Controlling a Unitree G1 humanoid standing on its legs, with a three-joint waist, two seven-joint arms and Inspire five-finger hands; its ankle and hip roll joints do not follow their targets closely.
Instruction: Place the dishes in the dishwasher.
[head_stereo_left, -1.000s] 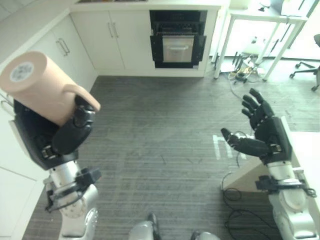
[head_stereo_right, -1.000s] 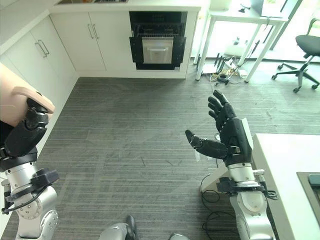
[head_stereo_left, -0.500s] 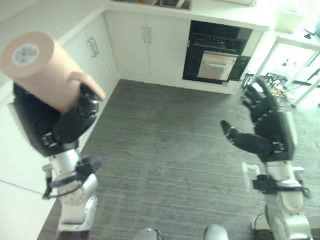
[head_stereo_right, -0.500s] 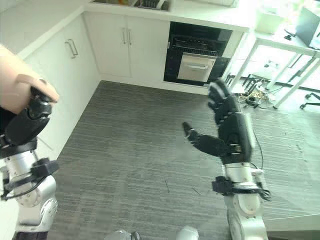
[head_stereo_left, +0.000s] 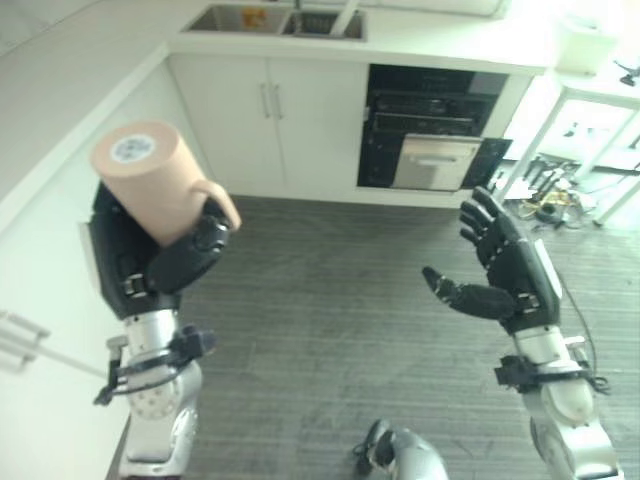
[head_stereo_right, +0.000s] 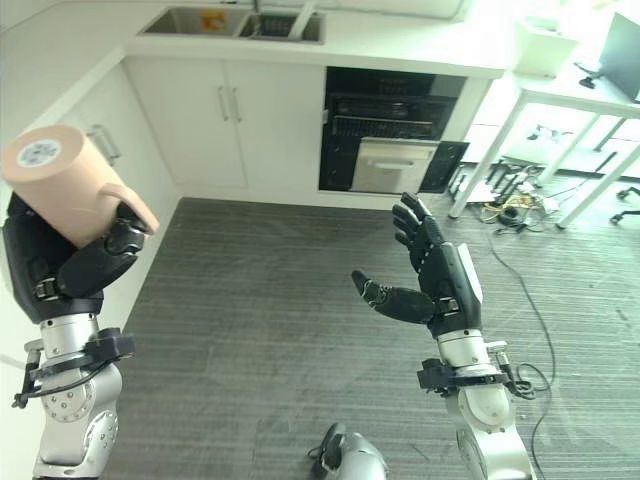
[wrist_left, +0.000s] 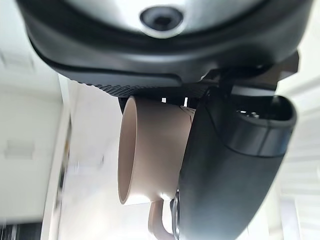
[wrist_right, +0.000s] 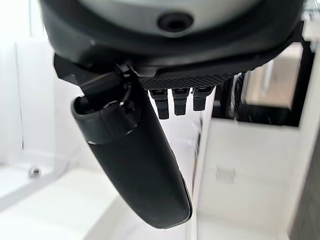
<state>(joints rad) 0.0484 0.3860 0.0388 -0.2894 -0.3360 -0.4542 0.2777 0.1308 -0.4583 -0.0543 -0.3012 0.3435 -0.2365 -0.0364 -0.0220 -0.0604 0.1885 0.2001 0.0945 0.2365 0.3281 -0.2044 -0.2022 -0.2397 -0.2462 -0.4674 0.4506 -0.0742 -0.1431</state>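
Peach mug (head_stereo_left: 160, 180) sits clamped in the left hand (head_stereo_left: 150, 262); right hand (head_stereo_left: 505, 280) hangs splayed, empty. Carry step; next, reaching the far dishwasher (head_stereo_left: 435, 140).

Left hand (head_stereo_right: 75, 265) gripping upturned beige mug (head_stereo_right: 70, 185), right hand (head_stereo_right: 432, 285) spread, grey floor (head_stereo_right: 260, 330)

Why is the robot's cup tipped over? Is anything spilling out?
The left hand holds the beige mug bottom-up, its base facing the head camera. That is odd for a cup, but nothing spills. The right hand is open and empty.
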